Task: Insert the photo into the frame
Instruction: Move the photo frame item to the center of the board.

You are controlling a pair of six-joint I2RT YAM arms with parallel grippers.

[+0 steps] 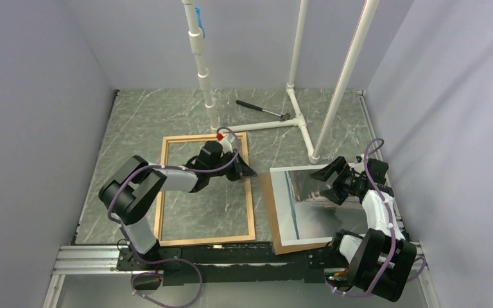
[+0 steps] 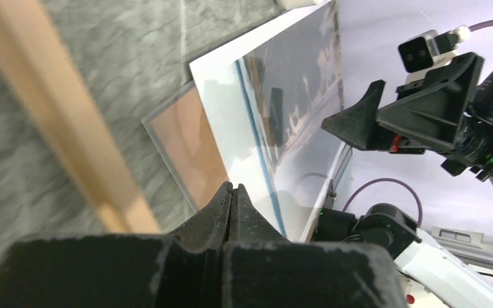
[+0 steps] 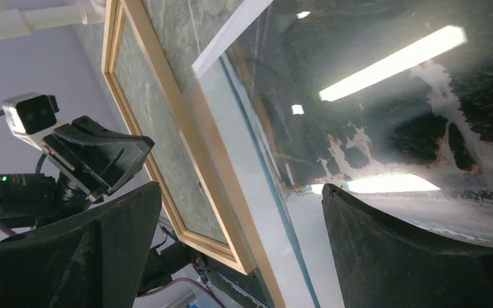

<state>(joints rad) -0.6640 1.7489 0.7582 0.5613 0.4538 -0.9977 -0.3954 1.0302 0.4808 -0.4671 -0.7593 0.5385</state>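
The photo lies on a brown board beside the frame, so I think the wide-open right end effector above it must grab its edge next, while the left end effector is clenched empty.

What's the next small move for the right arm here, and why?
Probably lower the right gripper to an edge of the photo and close on it. Its jaws stand wide open above the photo, which lies on the brown board beside the frame, not inside it. The left gripper is shut, holding nothing.
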